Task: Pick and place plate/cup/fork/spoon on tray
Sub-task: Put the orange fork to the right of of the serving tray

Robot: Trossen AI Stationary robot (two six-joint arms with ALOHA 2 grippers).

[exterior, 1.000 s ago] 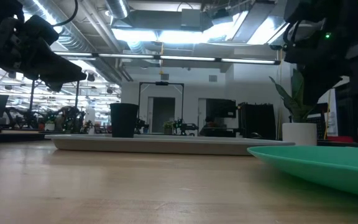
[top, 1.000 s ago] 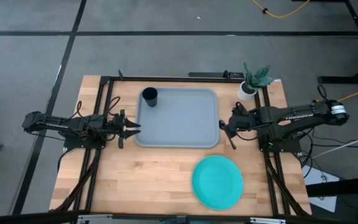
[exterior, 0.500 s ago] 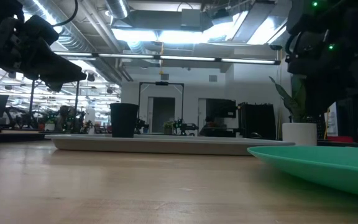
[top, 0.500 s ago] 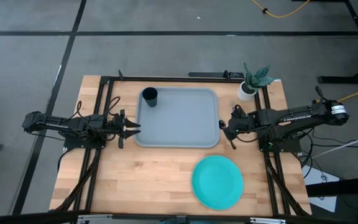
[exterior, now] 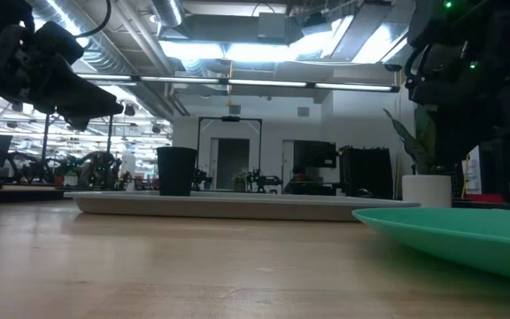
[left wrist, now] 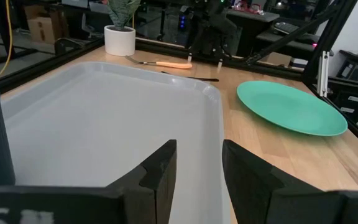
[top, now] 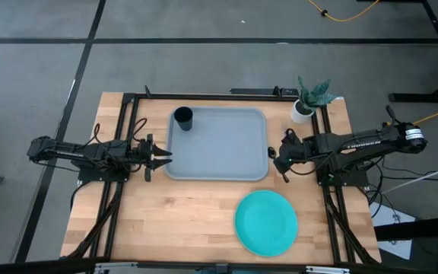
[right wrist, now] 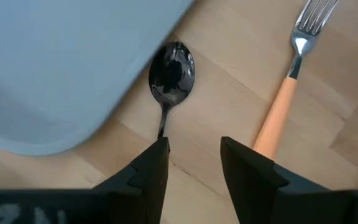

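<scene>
The pale tray [top: 226, 152] lies mid-table. The dark cup [top: 182, 118] stands upright in its far left corner. The teal plate [top: 265, 222] lies flat on the table, near right of the tray. In the right wrist view the spoon [right wrist: 171, 71] and the orange-handled fork [right wrist: 277, 115] lie flat on the wood beside the tray's rim [right wrist: 104, 106]. My right gripper [right wrist: 194, 163] [top: 280, 158] hovers open over them, right of the tray. My left gripper [left wrist: 199, 168] waits open at the tray's left edge [top: 158, 156].
A white pot with a green plant [top: 304, 108] stands at the far right corner, behind the right arm. Black frame rails [top: 128, 122] run along both table sides. Bare wood lies near left of the plate [top: 166, 221].
My right arm has shifted slightly toward the table's near edge beside the tray's right rim. The cup, plate and tray stay where they were.
</scene>
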